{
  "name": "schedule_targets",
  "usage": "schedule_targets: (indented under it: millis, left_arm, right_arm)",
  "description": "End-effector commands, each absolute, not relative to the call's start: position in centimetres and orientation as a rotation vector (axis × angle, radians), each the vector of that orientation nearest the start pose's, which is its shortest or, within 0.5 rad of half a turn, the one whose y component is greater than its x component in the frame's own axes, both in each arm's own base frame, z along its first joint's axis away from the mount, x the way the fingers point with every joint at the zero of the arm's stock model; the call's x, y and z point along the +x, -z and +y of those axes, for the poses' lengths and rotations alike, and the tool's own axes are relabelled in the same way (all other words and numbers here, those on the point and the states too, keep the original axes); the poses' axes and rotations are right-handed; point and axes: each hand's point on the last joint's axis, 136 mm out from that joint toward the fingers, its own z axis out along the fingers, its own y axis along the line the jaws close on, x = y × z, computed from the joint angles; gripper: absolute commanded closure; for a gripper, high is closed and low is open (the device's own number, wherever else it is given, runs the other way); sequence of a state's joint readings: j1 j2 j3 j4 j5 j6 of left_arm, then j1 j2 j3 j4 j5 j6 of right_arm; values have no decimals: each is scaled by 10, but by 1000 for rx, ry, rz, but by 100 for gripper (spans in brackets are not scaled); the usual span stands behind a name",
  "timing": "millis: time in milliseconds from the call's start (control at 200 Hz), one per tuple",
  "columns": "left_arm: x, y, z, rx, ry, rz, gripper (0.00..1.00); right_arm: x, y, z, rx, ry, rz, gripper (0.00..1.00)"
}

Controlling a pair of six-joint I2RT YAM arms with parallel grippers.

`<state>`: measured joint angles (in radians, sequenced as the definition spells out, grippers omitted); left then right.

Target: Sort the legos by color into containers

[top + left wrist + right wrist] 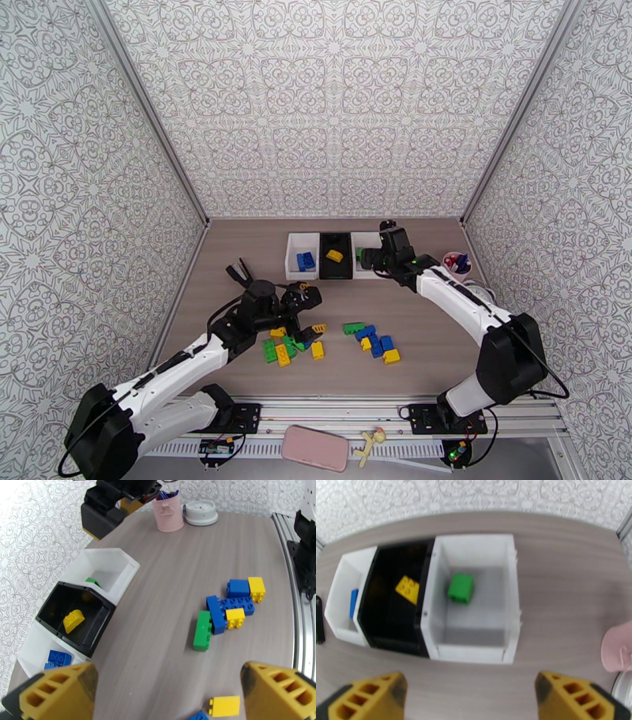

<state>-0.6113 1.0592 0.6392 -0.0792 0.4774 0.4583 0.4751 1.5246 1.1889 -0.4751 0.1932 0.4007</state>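
The left arm hides part of the legos beneath it, while a blue lego and the pink cup are cut off at picture edges.

The top external camera sits high behind the arm bases, looking down and forward over the whole table from afar. The left wrist camera looks low past the left gripper, the row of bins ahead-left of its fingertips. The right wrist camera looks steeply down past the right gripper, close above those bins, shared by all three views.
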Motion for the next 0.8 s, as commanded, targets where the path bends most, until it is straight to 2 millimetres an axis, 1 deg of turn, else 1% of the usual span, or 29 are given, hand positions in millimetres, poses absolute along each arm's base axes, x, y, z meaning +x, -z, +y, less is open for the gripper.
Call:
schedule_targets:
  millis: [0, 120, 285, 425, 600, 710, 795]
  left_arm:
    - [224, -194, -255, 1360, 621, 1597, 0]
    - [225, -198, -249, 1357, 640, 1588, 0]
    - [229, -202, -239, 1339, 621, 1581, 0]
    - [224, -202, -238, 1352, 631, 1558, 0]
    - [220, -201, -239, 1362, 648, 1549, 0]
    - [217, -202, -239, 1367, 657, 1539, 0]
    - [216, -202, -238, 1369, 656, 1532, 0]
  right_arm:
    - [357, -158, 171, 37, -201, 2483, 9]
    - [332, -138, 181, 53, -187, 2574, 8]
    - [296, -113, 207, 20, -196, 2698, 7]
    - [272, -94, 224, -19, -188, 2801, 7]
    - [254, -75, 242, -77, -175, 2911, 10]
    - [251, -67, 249, -100, -147, 2959, 11]
    - [250, -62, 249, -108, -113, 2979, 11]
